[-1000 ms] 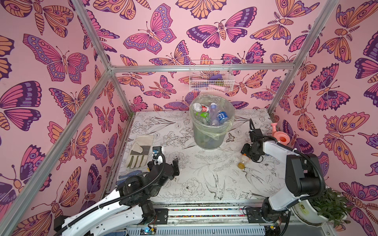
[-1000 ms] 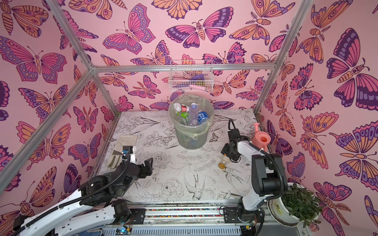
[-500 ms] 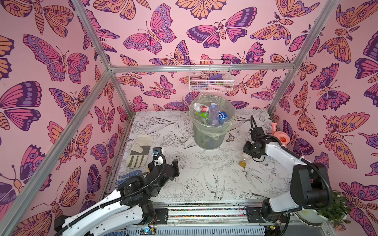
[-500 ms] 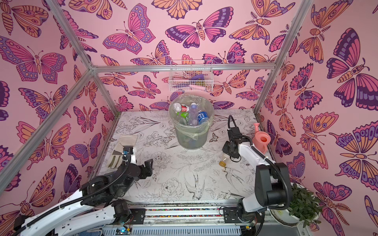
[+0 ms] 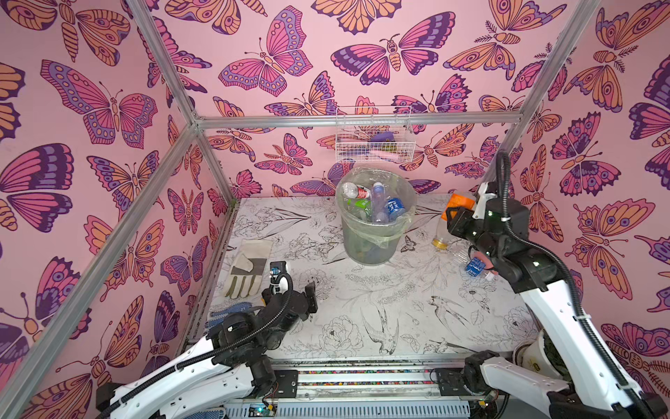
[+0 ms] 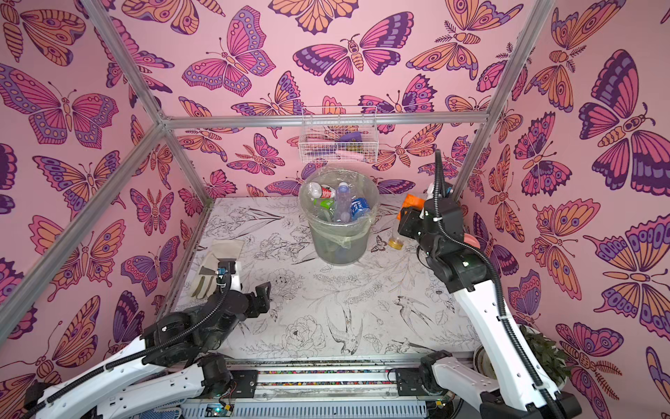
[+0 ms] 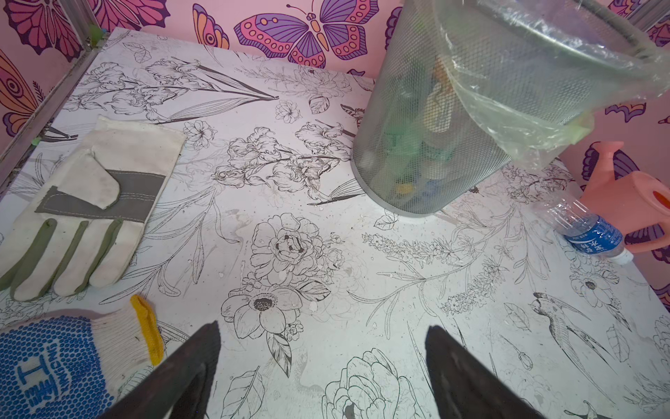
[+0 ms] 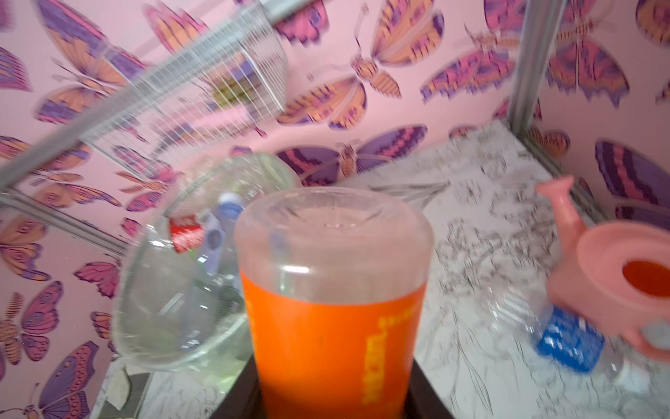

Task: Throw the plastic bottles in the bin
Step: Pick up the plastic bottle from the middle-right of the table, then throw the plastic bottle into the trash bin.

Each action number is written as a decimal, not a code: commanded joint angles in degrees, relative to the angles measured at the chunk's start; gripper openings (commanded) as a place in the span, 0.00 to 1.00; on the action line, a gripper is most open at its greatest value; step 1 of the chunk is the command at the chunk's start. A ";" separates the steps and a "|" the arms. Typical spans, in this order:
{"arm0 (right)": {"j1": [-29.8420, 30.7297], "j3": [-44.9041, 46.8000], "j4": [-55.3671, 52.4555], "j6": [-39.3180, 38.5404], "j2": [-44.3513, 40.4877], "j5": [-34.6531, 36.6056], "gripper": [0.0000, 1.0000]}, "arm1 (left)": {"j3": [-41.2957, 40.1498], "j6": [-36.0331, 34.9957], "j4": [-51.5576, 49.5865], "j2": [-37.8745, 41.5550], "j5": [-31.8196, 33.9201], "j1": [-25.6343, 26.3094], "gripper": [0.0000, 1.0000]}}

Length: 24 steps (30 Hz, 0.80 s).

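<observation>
Both top views look down from high, sharing the whole table (image 5: 362,301); left wrist low, facing the bin (image 7: 417,145); right wrist crowds a bottle (image 8: 333,326).

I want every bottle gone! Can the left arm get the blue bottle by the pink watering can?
Probably not easily. The blue bottle lies beside the watering can on the right, under the right arm. The left gripper, open, is far off on the other side.
</observation>
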<state>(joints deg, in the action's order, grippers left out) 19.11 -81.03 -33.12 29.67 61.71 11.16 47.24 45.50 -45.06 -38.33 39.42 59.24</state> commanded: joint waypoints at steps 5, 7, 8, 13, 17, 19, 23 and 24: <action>3.20 -12.81 4.56 -9.00 5.14 0.77 0.10 | 0.29 -0.03 -1.30 0.36 0.27 -0.33 0.90; 3.46 -17.01 3.51 -10.42 8.07 0.28 0.10 | 0.34 -0.10 -1.29 0.52 0.25 -0.27 0.90; 3.55 -19.00 3.17 -11.04 9.60 0.07 0.10 | 0.39 -0.23 -1.28 0.62 0.31 -0.28 0.90; 4.21 -27.52 1.44 -12.65 17.35 -1.71 0.10 | 0.57 -0.54 -1.41 0.80 0.58 -0.35 0.90; 4.88 -34.74 -0.87 -13.57 25.09 -2.08 0.11 | 0.94 -0.69 -1.36 0.81 0.80 -0.28 0.90; 4.97 -38.33 -2.10 -13.82 29.82 -2.73 0.11 | 1.09 -0.91 -1.35 0.81 0.76 -0.27 0.90; 5.06 -47.37 -7.03 -14.23 39.72 -3.67 0.13 | 1.36 -1.24 -1.43 0.97 1.01 -0.35 0.90; 5.13 -49.60 -8.51 -14.45 42.13 -3.49 0.15 | 1.41 -1.29 -1.39 1.21 1.02 -0.33 0.90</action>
<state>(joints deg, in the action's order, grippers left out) 23.77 -125.99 -36.64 17.23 97.62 8.82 47.51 45.21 -45.08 -37.91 39.44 59.24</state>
